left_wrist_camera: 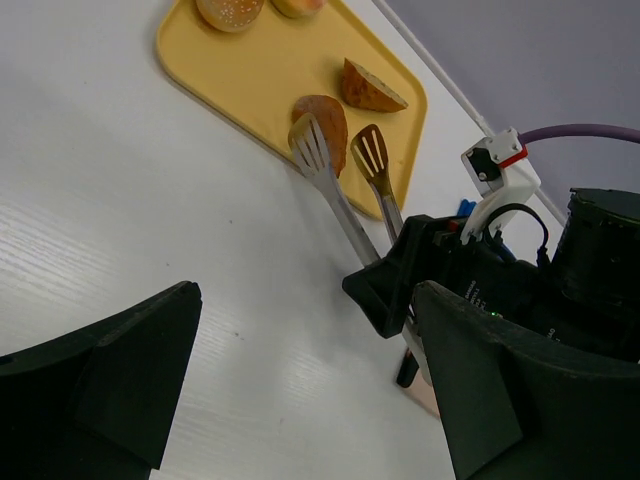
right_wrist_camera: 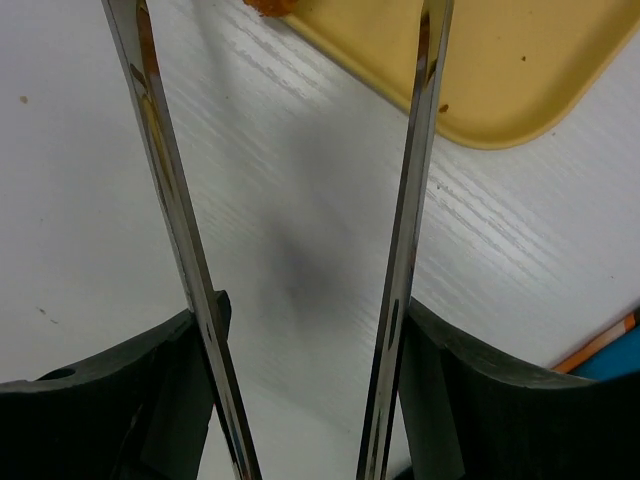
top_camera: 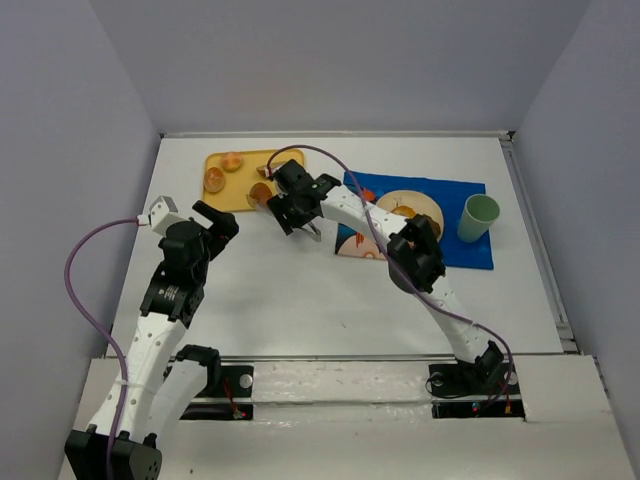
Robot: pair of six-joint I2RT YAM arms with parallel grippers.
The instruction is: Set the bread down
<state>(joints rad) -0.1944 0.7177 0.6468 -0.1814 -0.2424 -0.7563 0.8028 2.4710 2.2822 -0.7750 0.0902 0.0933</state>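
Fingers [right_wrist_camera: 120, 400] of the right gripper [right_wrist_camera: 310, 310] are clamped on a pair of metal tongs [left_wrist_camera: 340, 205], one steel arm lying against each inner face, and the two arms stand apart. The slotted tips sit on either side of the bread [left_wrist_camera: 322, 120], a reddish-brown oval chunk lying on the yellow tray [left_wrist_camera: 260, 80] close to its near edge (one tip overlaps the crust; whether it presses on it cannot be told). Just beyond the bread lies a pointed wedge slice [left_wrist_camera: 370, 88], and two round rolls [left_wrist_camera: 230, 10] sit further along the tray. The left gripper [left_wrist_camera: 305, 300] hangs over the white table [left_wrist_camera: 120, 200] with its fingers spread wide and nothing between them. To the right of the tray, a plate [top_camera: 432, 208] and a green cup [top_camera: 478, 218] rest on a blue placemat [top_camera: 465, 255].
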